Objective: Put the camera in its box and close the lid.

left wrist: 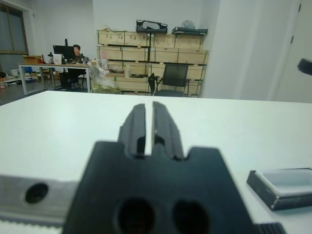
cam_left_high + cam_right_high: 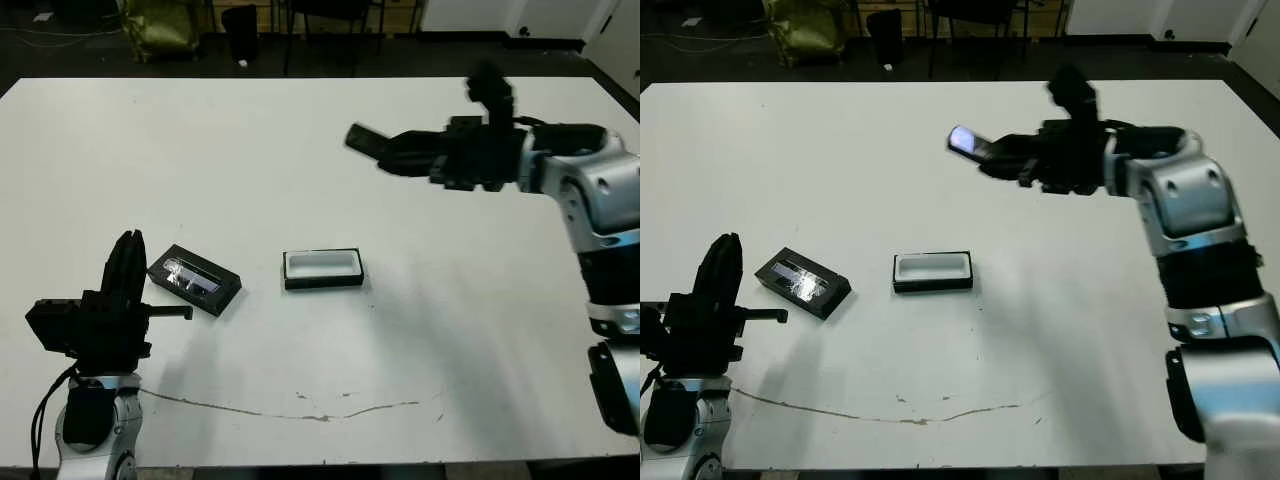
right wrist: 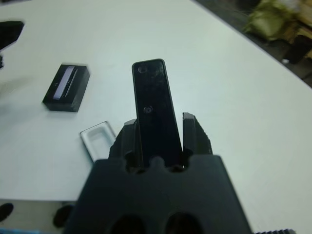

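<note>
My right gripper (image 3: 160,121) is shut on the camera (image 3: 153,109), a slim black bar held in the air over the table's far right part, above and beyond the box. A pale bluish glare shows at the camera's (image 2: 970,143) free end. The box (image 2: 322,282), black-walled with white lining, lies open near the table's middle. To its left lies the lid (image 2: 194,279), black with a glossy window, apart from the box. My left gripper (image 2: 128,238) stands at the near left, just left of the lid, fingers (image 1: 168,129) together and holding nothing.
A thin dark crack line (image 2: 300,412) runs across the white table (image 2: 450,330) near its front edge. Beyond the far edge are chairs and a yellow-green bag (image 2: 160,25). A person (image 1: 76,51) sits at a desk far off.
</note>
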Tool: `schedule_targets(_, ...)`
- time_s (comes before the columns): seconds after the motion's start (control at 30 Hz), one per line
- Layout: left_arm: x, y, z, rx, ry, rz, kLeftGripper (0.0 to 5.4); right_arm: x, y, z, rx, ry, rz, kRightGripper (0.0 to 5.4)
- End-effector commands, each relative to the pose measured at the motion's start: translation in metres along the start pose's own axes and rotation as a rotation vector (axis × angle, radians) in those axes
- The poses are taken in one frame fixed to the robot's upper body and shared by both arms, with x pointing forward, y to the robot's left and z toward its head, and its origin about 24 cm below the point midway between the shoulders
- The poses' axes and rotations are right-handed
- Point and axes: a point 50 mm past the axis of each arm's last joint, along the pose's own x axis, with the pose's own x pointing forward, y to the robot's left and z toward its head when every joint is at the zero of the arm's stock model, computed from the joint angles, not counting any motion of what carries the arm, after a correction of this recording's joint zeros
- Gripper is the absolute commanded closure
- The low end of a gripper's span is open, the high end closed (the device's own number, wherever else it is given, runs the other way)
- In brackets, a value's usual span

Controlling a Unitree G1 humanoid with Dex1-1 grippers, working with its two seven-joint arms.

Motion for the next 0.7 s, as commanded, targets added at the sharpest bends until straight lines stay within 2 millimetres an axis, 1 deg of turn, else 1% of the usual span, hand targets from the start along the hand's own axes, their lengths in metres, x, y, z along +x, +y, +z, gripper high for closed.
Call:
schedule_targets(0.03,-0.004,0.001,-0.006,0.001,0.035,0.006,5.4,0.012,0.005,-0.004,-0.015,0.053,0.06,4.77)
schedule_targets(0.2,-0.004,0.001,-0.005,0.015,0.03,0.006,5.4,0.024,0.013,-0.005,-0.147,0.111,0.081,4.77)
schedule_targets(0.53,-0.003,0.0,-0.004,0.012,0.028,0.002,5.4,0.034,0.029,-0.013,-0.115,0.199,0.151,4.77)
schedule_targets(0.7,-0.003,0.0,-0.004,0.022,0.021,0.0,5.4,0.038,0.034,-0.016,-0.16,0.204,0.162,4.77)
